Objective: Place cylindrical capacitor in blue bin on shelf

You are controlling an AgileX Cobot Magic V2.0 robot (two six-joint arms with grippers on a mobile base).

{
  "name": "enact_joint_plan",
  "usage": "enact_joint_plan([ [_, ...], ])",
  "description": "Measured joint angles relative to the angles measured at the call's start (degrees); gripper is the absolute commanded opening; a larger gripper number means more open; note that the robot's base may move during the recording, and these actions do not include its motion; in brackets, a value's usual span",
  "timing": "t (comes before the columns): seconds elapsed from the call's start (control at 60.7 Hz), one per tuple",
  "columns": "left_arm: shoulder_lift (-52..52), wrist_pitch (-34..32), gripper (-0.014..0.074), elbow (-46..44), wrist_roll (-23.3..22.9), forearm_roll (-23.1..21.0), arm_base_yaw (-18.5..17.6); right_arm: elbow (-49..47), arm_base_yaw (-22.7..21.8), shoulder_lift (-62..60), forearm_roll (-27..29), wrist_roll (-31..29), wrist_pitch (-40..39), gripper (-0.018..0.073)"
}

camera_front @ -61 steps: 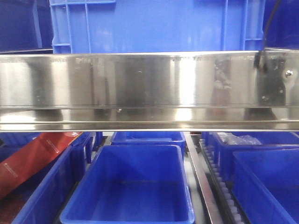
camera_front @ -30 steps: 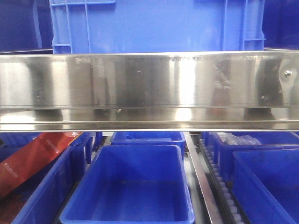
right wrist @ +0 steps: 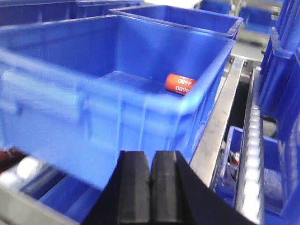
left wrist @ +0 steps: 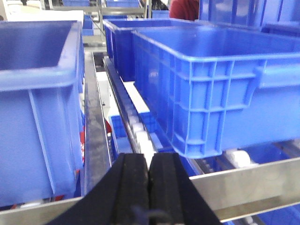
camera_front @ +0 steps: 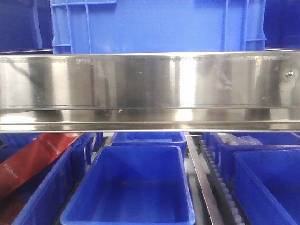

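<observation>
Capacitor [right wrist: 179, 84], an orange cylinder, lies on its side on the floor of the blue bin [right wrist: 201, 101] at upper centre of the right wrist view, so the drop looks done. Right gripper [right wrist: 150, 187] sits below the rim, fingers pressed together, empty. Left gripper [left wrist: 148, 192] is likewise closed, over the shelf [camera_front: 150, 89] ledge.

Front camera faces the steel shelf [camera_front: 150, 89] edge close up; both wrist cameras look past closed fingers at blue bins [left wrist: 211, 84] on that shelf.
</observation>
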Motion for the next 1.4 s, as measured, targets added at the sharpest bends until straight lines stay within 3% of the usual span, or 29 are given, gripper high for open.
enact_joint_plan([
  [0.313, 0.0, 0.1, -0.0111, 0.9, 0.0, 0.0, 0.0, 15.0, 0.0, -14.2, 0.0, 0.0, -8.2, -0.0162],
  [1.006, 0.0, 0.1, -0.0111, 1.0, 0.0, 0.0, 0.0, 15.5, 0.0, -14.8, 0.0, 0.1, -9.1, -0.0162],
  [1.105, 0.0, -0.2, -0.0111, 1.8, 0.1, -1.7, 0.3, 15.5, 0.0, -14.8, 0.0, 0.1, -9.2, -0.0162],
  [1.187, -0.3, -0.2, -0.0111, 2.5, 3.1, -4.9, 2.2, 15.5, 0.0, -14.8, 0.0, 0.1, -9.2, -0.0162],
  [1.253, -0.9, -0.4, -0.0111, 3.1, 8.6, -9.2, 4.9, 15.5, 0.0, -14.8, 0.0, 0.1, -9.2, -0.0162],
  [1.401, -4.4, -4.7, -0.0111, 8.3, 17.8, -18.8, 15.2, 15.5, 0.0, -14.8, 0.0, 0.1, -9.2, -0.0162],
])
